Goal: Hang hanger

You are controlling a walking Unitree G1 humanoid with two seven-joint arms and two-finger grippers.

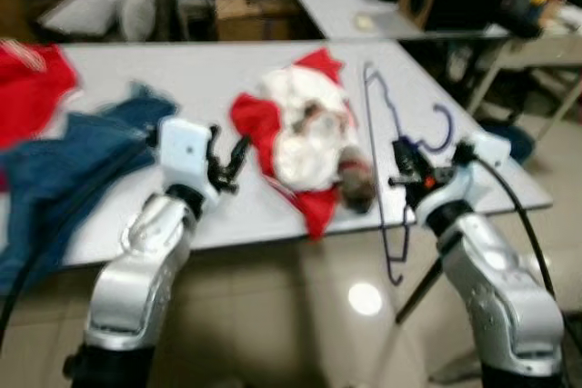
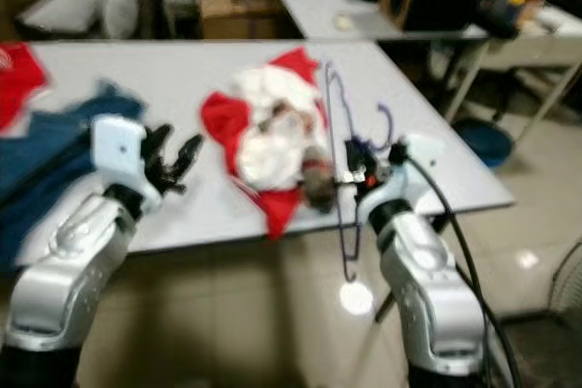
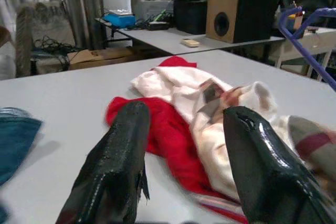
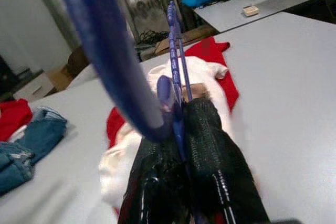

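Our right claw [image 1: 406, 170] pinches the thin blue wire hanger [image 1: 386, 156], left claw [image 1: 227, 159] open; it could twist loose.

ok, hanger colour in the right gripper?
Blue-purple hanger, pinched in the right gripper; clearest in the right wrist view.

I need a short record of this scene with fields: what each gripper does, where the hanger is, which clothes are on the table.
right gripper: shut on the purple hanger, held at the table's near right edge
left gripper: open, holding nothing, over the table's front edge
hanger: thin wire, hook toward the right, lower end hanging past the table edge
table: grey, carries all the clothes
clothes: red and white garment in the middle; blue jeans at left; another red garment at far left
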